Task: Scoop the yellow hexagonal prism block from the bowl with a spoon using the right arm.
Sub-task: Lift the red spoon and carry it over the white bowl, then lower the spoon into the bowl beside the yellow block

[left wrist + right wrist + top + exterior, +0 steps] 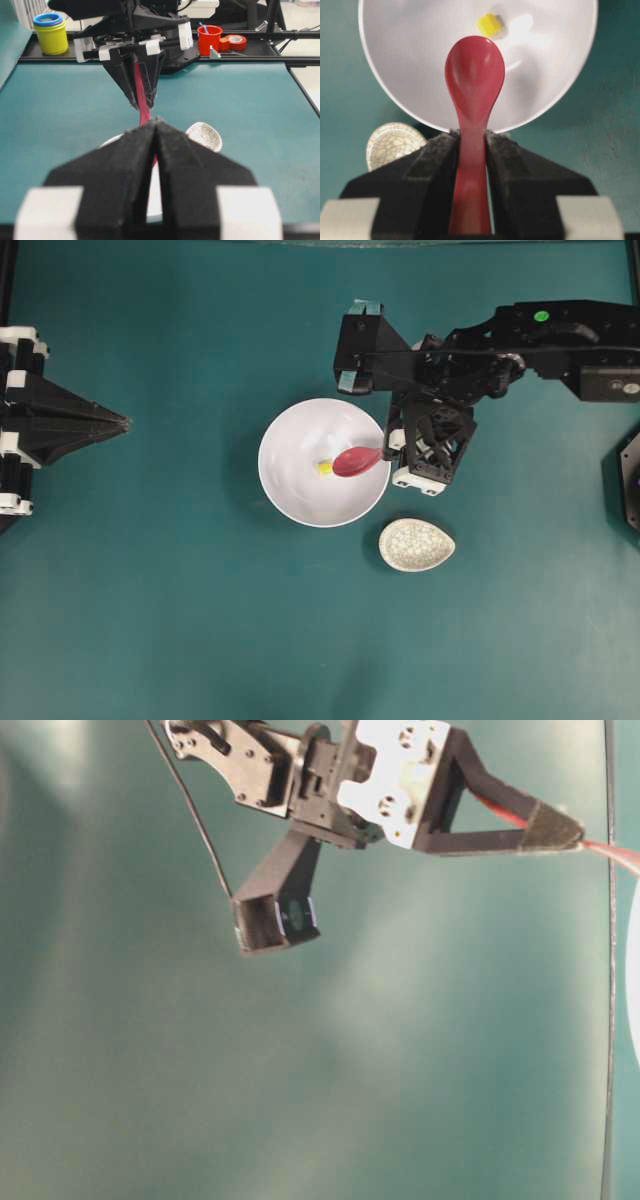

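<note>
The yellow hexagonal prism block (325, 467) lies inside the white bowl (300, 502), near its middle. My right gripper (388, 452) is shut on the handle of the red-pink spoon (356, 461), at the bowl's right rim. The scoop reaches into the bowl, its tip next to the block. In the right wrist view the block (489, 24) sits just beyond the tip of the spoon (475, 70), and the gripper (471, 135) clamps the handle over the bowl (405, 75). My left gripper (125, 423) is shut and empty at the far left, also in its wrist view (156, 125).
A speckled teardrop spoon rest (417, 545) lies just right of and below the bowl, under the right arm. In the left wrist view a yellow cup stack (51, 32), a red cup (209, 39) and tape (235, 41) stand beyond the table's far edge.
</note>
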Action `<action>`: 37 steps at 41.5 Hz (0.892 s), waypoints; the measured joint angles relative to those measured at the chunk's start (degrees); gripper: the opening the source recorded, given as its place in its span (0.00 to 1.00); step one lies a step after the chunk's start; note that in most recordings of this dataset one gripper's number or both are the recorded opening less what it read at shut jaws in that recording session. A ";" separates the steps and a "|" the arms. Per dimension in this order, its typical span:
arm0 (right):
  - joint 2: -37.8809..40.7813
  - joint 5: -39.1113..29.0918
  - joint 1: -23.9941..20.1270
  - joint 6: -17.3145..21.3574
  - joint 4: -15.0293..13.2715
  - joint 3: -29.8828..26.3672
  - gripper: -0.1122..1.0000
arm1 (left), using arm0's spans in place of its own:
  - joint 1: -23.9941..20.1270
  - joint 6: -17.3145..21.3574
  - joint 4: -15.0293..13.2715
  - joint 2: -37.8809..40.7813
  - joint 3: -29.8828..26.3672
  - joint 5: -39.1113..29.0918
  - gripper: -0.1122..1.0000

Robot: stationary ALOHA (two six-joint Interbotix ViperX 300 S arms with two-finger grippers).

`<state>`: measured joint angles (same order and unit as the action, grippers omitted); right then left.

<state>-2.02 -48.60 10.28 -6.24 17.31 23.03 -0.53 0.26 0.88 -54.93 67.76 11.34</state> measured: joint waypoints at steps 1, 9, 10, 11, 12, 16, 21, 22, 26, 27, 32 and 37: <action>0.18 0.09 0.00 0.26 -0.18 0.00 0.30 | -0.09 0.00 0.00 0.00 0.09 -0.09 0.10; 1.58 0.97 0.00 0.53 -0.35 0.00 0.30 | -0.79 0.00 0.00 0.00 0.09 -0.26 0.10; 1.85 1.23 0.00 0.53 -0.35 0.00 0.30 | -0.88 0.00 0.00 0.00 0.09 -0.35 0.10; 2.02 1.49 0.00 0.44 -0.35 0.00 0.30 | -0.88 0.00 0.00 0.00 0.09 -0.35 0.10; 2.11 1.67 0.00 0.53 -0.35 -0.09 0.30 | -0.88 0.00 0.00 0.00 0.18 -0.35 0.10; 2.90 2.55 0.00 0.44 -0.35 -0.09 0.30 | -1.05 0.00 0.00 0.00 0.18 -0.35 0.10; 3.78 3.78 -0.09 0.44 -0.44 0.00 0.30 | -1.05 0.00 0.00 0.00 0.18 -0.35 0.10; 3.96 3.96 -0.18 0.44 -0.44 0.00 0.30 | -1.05 0.00 0.00 0.00 0.18 -0.35 0.10; 4.48 4.92 -0.44 0.35 -0.44 0.00 0.30 | -1.05 0.00 0.00 0.00 0.18 -0.35 0.10; 4.66 5.19 -0.53 0.35 -0.44 0.00 0.30 | -1.05 0.00 0.00 0.00 0.18 -0.35 0.10; 5.45 6.42 -1.05 0.35 -0.44 0.00 0.30 | -1.05 0.00 0.00 0.00 0.18 -0.44 0.10; 5.98 8.61 -1.67 0.35 -0.35 0.00 0.30 | -1.05 0.00 0.00 0.00 0.26 -0.53 0.10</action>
<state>3.96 -39.99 8.61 -5.89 16.96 23.03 -1.58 0.26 0.88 -54.93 68.03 10.81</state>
